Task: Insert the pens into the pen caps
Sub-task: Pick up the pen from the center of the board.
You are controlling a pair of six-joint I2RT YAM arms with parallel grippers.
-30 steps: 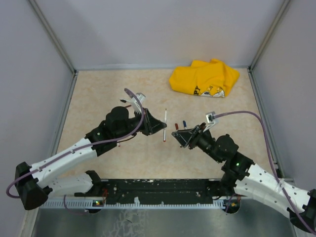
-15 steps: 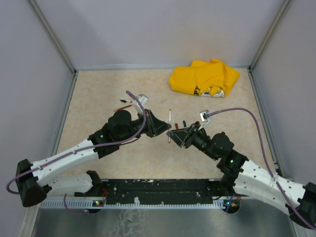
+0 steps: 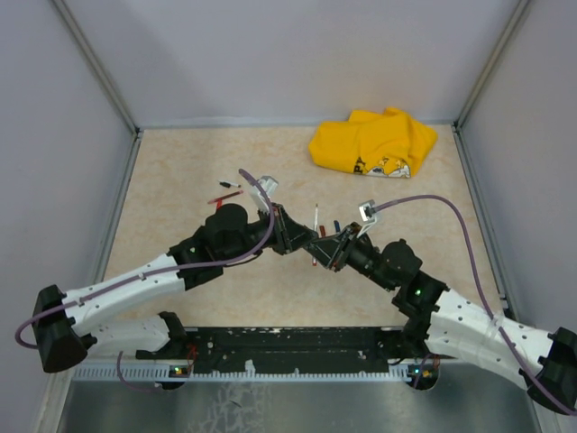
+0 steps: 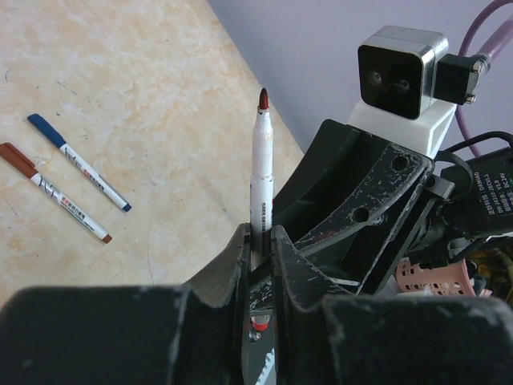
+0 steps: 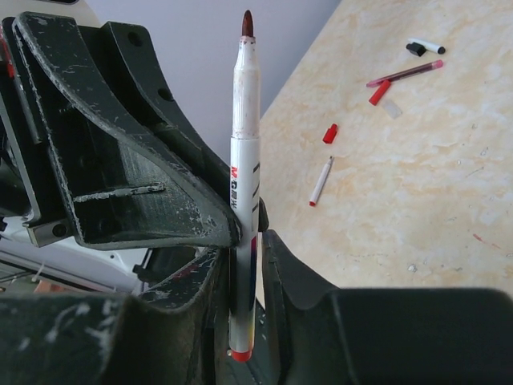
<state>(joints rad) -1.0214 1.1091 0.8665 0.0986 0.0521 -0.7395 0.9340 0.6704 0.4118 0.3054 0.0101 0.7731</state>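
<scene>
Fingers first: left gripper [image 4: 258, 234] pinches the low barrel of 1 pen [image 5: 244, 104], jaws pressed tight on it. Dark red tip is bare and stands well clear of the hold. Right gripper [image 5: 246, 241] sits nose to nose with the left, on the same barrel, just beside that hold. Its jaws stand narrow either side of the pen. 1 finger looks to touch and a thin dark slit shows at the other, so cannot tell if it bites.

Judgement: 2 grippers on 1 pen reads as a regrasp or handover, to square the pen in 1 grip with the tip free for a cap. Pen is off the table [image 3: 180, 171], over its middle, no cap on it.

Beyond, right of centre: blue pen [image 4: 76, 164] and red pen [image 4: 52, 192] lie flat, side by side, near parallel, not touching. Both look capped, so likely need no work.

Further out, left of centre: loose red cap [image 5: 329, 133] lies near a short pen [image 5: 321, 181], apart from it. This cap looks the best match for the held red tip. Past them sit a thin red pen [image 5: 405, 74] and a black cap [image 5: 416, 50], details too small to read.

Farthest: yellow cloth [image 3: 374, 142], bunched at the back edge, well apart from all pens. No part in the job, by my reading.
</scene>
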